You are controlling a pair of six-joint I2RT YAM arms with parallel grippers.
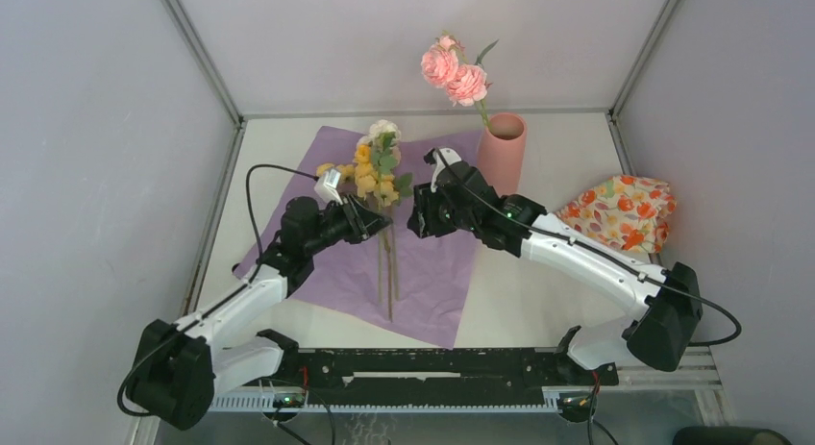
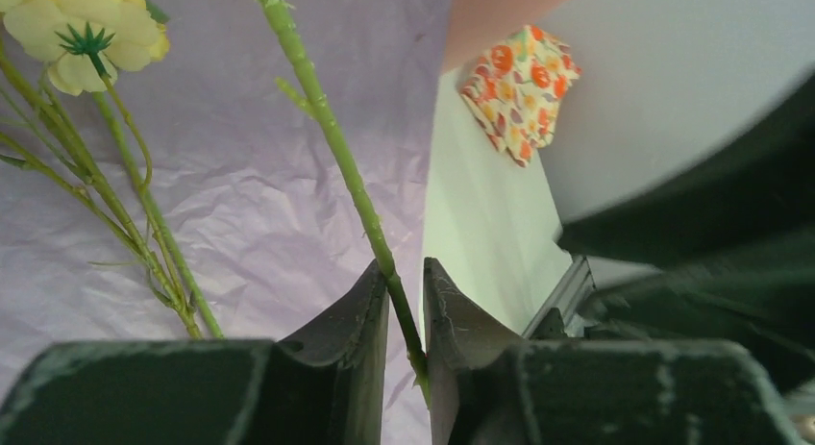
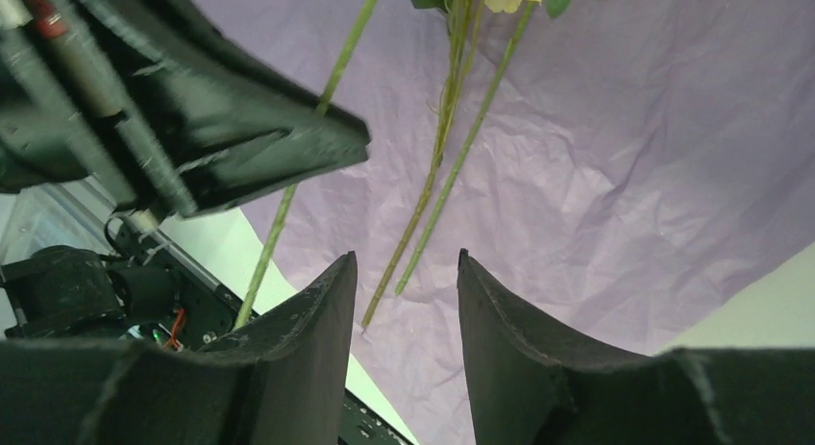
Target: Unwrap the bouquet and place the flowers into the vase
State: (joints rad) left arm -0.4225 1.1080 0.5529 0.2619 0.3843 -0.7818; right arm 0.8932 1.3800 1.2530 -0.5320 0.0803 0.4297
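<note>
1. Left jaws: almost closed, pads (image 2: 373, 301) pinching one green stem (image 2: 332, 137). The stem passes between the tips and runs up and away over the paper. Its flower head lies outside the wrist view.

2. Right jaws: standing apart, with nothing between the pads (image 3: 327, 301). They hang over the paper just beside the left jaws, tips turned toward them. Through the gap only loose stems and paper show.

3. Loose flowers (image 1: 378, 171): yellow and white heads with green leaves, lying on the paper. The heads point toward the far edge of the table and the thin stems trail toward the near edge. The stems run under the tips of the left jaws.

4. Purple paper (image 1: 432, 272): one crinkled sheet, opened out flat over the middle of the table (image 1: 538, 301). One corner reaches toward the near edge and another toward the left edge.

5. Vase (image 1: 503, 149): plain salmon-pink cylinder, upright, near the far edge and right of the middle, at the far right corner of the paper. Whether it touches the sheet cannot be told.

6. Pink roses (image 1: 454, 72): two full heads on a leafy stem, standing in the vase, leaning left above its mouth.

7. Cloth bundle (image 1: 622, 211): white cloth with orange flowers, at the right edge of the table, well apart from the paper.
</note>
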